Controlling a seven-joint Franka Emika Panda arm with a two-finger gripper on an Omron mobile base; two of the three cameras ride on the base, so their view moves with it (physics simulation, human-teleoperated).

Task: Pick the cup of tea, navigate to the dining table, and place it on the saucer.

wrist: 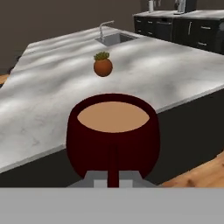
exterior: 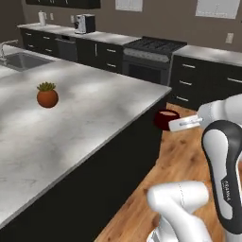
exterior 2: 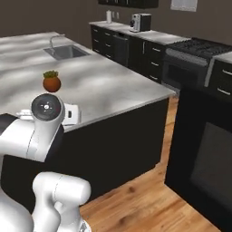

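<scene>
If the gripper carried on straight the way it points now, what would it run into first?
The gripper, shut on the cup of tea, points toward the dining table. The cup would probably meet the table's near edge or dark side first; its height against the top is unclear.

Layout relative to the dining table (exterior: 90, 111): the plant pot (exterior: 47, 95) stands on its top, well in from the edges, with the sink (exterior: 21, 60) set into the top farther back and to the left of the pot. The cup of tea (exterior: 166, 118) sits off the table's near side, beside its edge and over the wooden floor (exterior: 177, 160), between the table and the robot. Behind the table, along the back wall, runs a counter (exterior: 108, 37) bearing a coffee machine (exterior: 85, 23), with the stove to its right.
</scene>
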